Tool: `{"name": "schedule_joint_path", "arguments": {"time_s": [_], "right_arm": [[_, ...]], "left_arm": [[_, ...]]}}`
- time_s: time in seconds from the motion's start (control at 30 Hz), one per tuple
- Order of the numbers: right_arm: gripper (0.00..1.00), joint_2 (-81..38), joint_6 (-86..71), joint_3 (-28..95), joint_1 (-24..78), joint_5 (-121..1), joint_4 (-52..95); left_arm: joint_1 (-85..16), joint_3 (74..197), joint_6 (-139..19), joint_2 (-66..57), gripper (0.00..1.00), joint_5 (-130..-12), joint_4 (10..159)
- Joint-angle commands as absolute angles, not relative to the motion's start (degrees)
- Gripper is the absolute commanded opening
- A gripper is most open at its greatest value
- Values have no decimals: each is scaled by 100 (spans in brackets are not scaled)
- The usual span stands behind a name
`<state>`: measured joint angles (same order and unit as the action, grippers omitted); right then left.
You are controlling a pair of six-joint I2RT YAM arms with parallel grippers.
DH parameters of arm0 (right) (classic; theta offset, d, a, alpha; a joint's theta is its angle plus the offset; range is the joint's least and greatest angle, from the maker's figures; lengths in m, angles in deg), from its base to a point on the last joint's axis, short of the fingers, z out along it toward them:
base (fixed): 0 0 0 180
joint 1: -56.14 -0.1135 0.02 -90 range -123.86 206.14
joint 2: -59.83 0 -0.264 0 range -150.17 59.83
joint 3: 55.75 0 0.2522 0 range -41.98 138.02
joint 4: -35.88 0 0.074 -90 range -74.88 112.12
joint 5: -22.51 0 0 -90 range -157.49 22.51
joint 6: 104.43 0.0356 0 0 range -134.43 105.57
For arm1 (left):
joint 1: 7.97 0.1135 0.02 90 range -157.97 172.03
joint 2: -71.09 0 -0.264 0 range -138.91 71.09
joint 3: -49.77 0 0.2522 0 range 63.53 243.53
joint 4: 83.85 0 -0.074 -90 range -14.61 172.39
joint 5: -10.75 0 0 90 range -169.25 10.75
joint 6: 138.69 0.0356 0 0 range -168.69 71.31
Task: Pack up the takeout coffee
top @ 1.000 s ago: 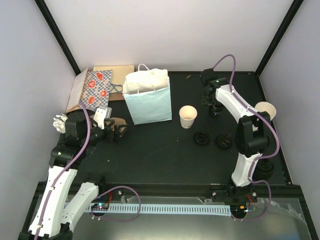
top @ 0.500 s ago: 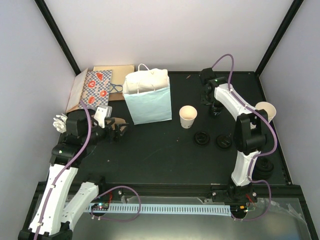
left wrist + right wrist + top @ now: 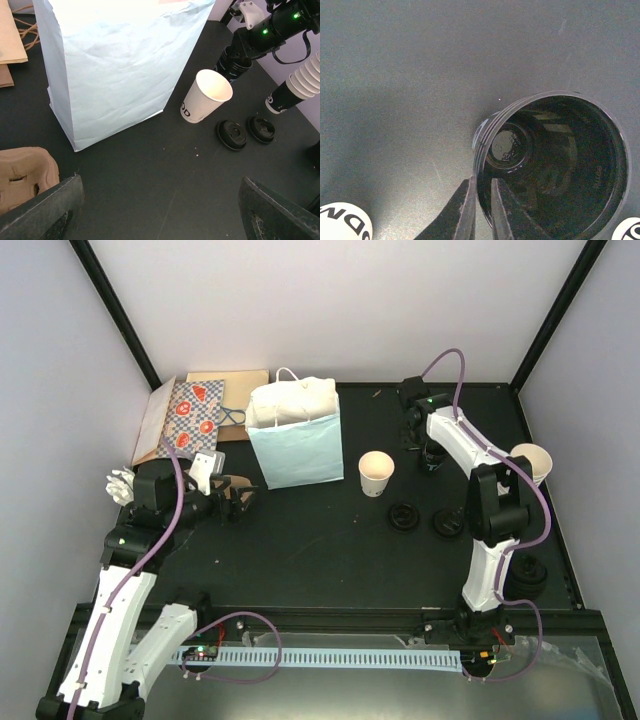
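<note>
A cream-white paper cup (image 3: 377,473) (image 3: 205,97) stands open, without a lid, to the right of the light blue bag (image 3: 295,445) (image 3: 120,65). Two black lids (image 3: 403,515) (image 3: 447,523) lie loose on the table in front of it. At the back right my right gripper (image 3: 430,452) (image 3: 482,182) pinches the rim of an upright black cup (image 3: 432,464) (image 3: 555,165), one finger inside and one outside. My left gripper (image 3: 240,502) (image 3: 162,200) is open over bare table, left of the bag, holding nothing.
A brown cardboard carrier (image 3: 22,175) sits by my left gripper. A stack of white cups (image 3: 531,462) (image 3: 302,82) stands at the right edge. Flat patterned and brown bags (image 3: 195,412) lie at the back left. A crumpled white paper (image 3: 120,483) lies far left.
The right gripper's jaws have narrowed onto the black cup's rim, and that arm has shifted slightly toward the back. The left arm has not moved.
</note>
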<state>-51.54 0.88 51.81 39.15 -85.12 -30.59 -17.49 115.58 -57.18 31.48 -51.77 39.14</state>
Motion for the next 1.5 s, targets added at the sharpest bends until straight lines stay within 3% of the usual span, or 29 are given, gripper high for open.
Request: {"name": "schedule_joint_path", "arguments": {"time_s": [0.0,0.13,0.3,0.5,0.67,1.17,1.47], "right_arm": [[11,-5217,98,5355,3962,-8558,-3053],[4,-5154,89,5325,3962,-8581,-3031],[4,-5152,70,5304,3963,-8599,-3053],[15,-5157,52,5303,3962,-8636,-3038],[16,-5212,58,5321,3968,-8620,-3036],[11,-5275,75,5276,4010,-8629,-3028],[1,-5229,69,5289,4023,-8640,-3041]], "left_arm": [[-1773,11784,-5642,3097,86,-5058,3906],[-1773,11808,-5640,3117,87,-5043,3890],[-1773,11808,-5620,3104,87,-5051,3876],[-1773,11825,-5603,3119,87,-5066,3845],[-1768,11833,-5589,3106,86,-5077,3827],[-1772,11911,-5550,3099,87,-5115,3748],[-1773,11921,-5554,3099,87,-5126,3739]]}}
